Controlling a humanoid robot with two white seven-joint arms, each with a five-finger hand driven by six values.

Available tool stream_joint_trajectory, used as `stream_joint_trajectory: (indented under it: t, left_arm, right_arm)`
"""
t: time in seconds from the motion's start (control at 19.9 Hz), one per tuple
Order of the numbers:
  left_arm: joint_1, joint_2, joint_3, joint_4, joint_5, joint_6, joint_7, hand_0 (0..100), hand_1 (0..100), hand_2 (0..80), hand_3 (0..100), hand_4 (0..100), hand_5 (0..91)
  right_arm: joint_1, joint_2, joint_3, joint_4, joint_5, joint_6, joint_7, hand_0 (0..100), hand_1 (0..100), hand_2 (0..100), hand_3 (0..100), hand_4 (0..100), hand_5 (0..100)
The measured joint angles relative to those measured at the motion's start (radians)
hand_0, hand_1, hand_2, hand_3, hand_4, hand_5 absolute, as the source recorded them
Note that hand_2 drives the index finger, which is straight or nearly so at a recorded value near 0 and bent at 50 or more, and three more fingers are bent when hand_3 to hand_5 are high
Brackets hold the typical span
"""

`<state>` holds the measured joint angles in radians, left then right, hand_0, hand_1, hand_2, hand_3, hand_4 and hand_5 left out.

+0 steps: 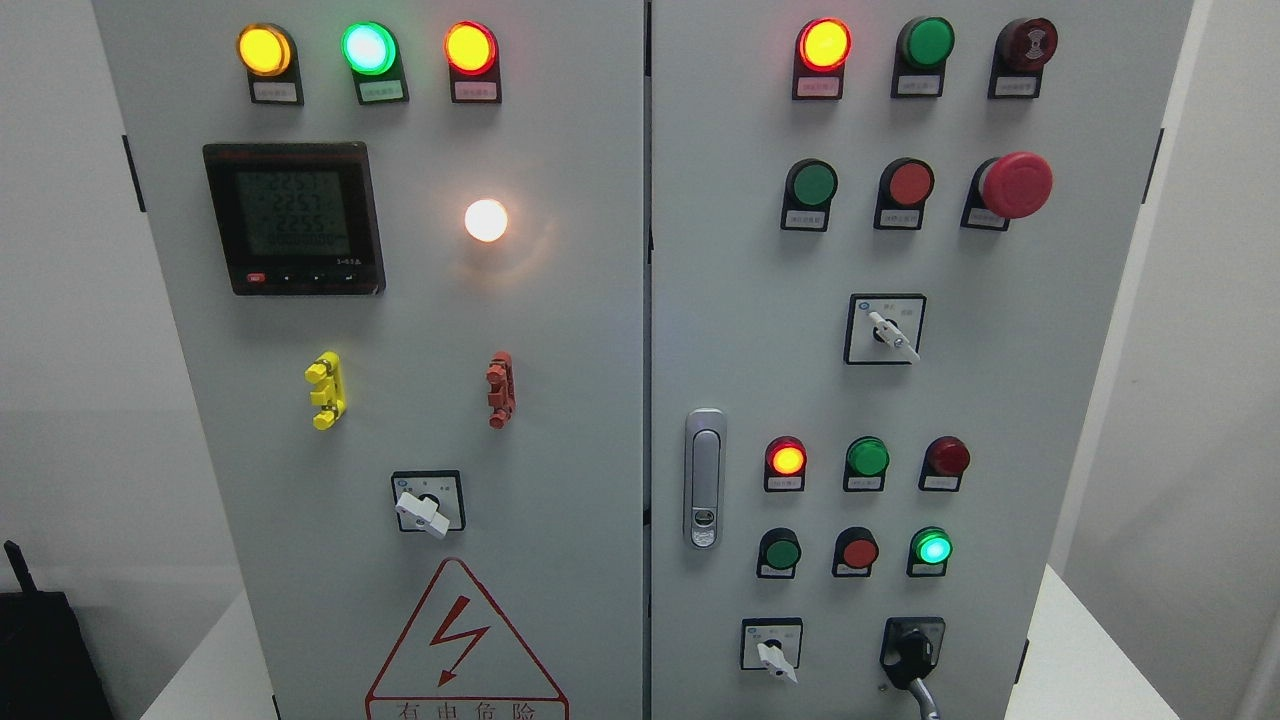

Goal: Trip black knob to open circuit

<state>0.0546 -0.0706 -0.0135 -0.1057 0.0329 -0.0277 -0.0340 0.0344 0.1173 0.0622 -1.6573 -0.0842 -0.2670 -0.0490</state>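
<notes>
Black knob (912,652): we see it low on the right door, at the bottom right corner of the panel — its handle points down toward the bottom edge.
White switch beside it (775,658): just to the left of the black knob, on a small square plate, its tip pointing down and right.
Warning sign (466,650): a red triangle with a lightning bolt, at the bottom of the left door.
Left door switch (424,512): white, right above the warning sign.
Door handle (705,478): silver and upright, at the left edge of the right door.
Meter (294,217): a dark screen with pale numbers we cannot read, high on the left door.
White lamp (486,220): glowing bright, to the right of the meter.
Top lamps: yellow (264,49), green (368,47) and orange (470,46) all glow on the left door.
Big red button (1014,185): sticks out on the upper right.
Our hands: we cannot see either one — so we cannot tell what the fingers do.
</notes>
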Motion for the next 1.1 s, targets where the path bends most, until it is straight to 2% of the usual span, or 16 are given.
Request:
stream_joint_trajectory:
  t: [1.1]
  left_arm:
    - [0.000, 0.000, 0.000, 0.000, 0.000, 0.000, 0.000, 12, 39, 0.0, 0, 0, 0.0]
  right_arm:
    - [-0.001, -0.005, 0.003, 0.000, 0.000, 0.000, -0.004, 100, 89, 0, 100, 98, 97]
